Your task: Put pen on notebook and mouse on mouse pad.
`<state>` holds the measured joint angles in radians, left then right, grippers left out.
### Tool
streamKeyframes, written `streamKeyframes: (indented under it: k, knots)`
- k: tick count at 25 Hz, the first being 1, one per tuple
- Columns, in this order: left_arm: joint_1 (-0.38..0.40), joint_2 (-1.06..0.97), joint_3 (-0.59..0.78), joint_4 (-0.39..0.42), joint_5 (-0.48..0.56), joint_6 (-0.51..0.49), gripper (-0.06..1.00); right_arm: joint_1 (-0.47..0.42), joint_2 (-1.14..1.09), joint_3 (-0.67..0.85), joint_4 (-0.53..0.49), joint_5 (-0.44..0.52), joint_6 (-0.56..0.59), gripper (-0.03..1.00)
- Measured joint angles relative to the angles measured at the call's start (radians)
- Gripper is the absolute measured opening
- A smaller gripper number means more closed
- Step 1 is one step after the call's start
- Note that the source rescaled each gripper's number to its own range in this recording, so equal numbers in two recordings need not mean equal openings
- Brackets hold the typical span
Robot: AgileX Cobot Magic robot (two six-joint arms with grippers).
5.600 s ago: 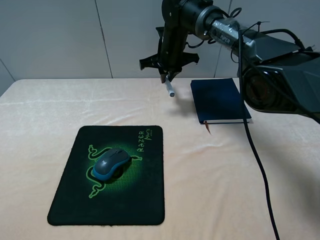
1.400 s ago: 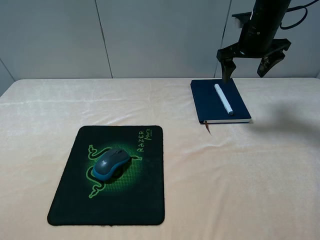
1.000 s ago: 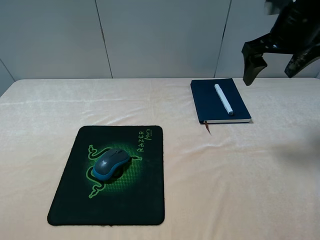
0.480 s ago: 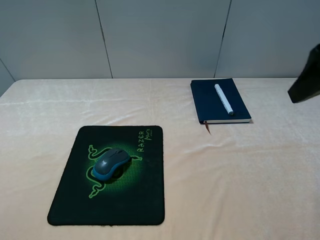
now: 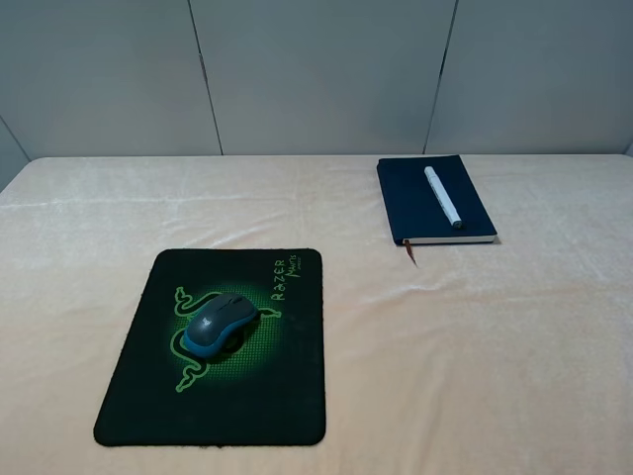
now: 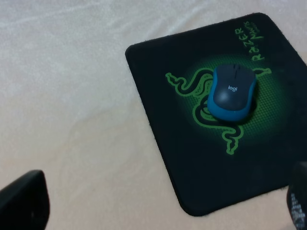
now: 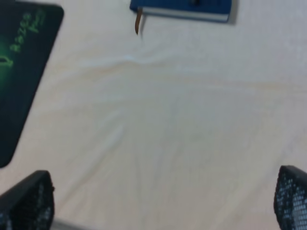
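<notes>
The white pen [image 5: 442, 195] lies lengthwise on the dark navy notebook [image 5: 415, 203] at the back right of the table, with the brown ribbon [image 5: 411, 253] hanging off the near edge. On the black Razer mouse pad [image 5: 267, 386] at the front left rests the grey and teal mouse [image 5: 220, 323]. Neither arm appears in the exterior high view. In the left wrist view my left gripper [image 6: 163, 203] is open, well above the mouse [image 6: 232, 92] and pad [image 6: 268, 143]. My right gripper [image 7: 158, 199] is open over bare cloth, short of the notebook's edge [image 7: 182, 9].
A cream tablecloth [image 5: 475, 356] covers the table. Grey wall panels [image 5: 316, 69] stand behind the far edge. A corner of the pad [image 7: 19, 86] shows in the right wrist view.
The right arm has pulled away to the right and left the exterior high view. The pen stays on the notebook, and the mouse and pad have not moved.
</notes>
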<state>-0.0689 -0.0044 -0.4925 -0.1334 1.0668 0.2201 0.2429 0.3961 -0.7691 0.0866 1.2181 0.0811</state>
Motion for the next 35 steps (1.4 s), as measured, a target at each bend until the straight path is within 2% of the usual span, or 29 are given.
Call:
streamKeyframes:
  k: [5,11,17,35]
  knots:
    - [0.000,0.000,0.000,0.000,0.000,0.000,1.00,-0.106,-0.202,0.077,-0.022,-0.036,-0.015,1.00]
    - [0.000,0.000,0.000,0.000,0.000,0.000,1.00,-0.216,-0.348,0.181,-0.027,-0.120,-0.114,1.00]
    - [0.000,0.000,0.000,0.000,0.000,0.000,1.00,-0.224,-0.401,0.269,-0.027,-0.170,-0.142,1.00]
    - [0.000,0.000,0.000,0.000,0.000,0.000,1.00,-0.224,-0.401,0.277,-0.026,-0.186,-0.147,1.00]
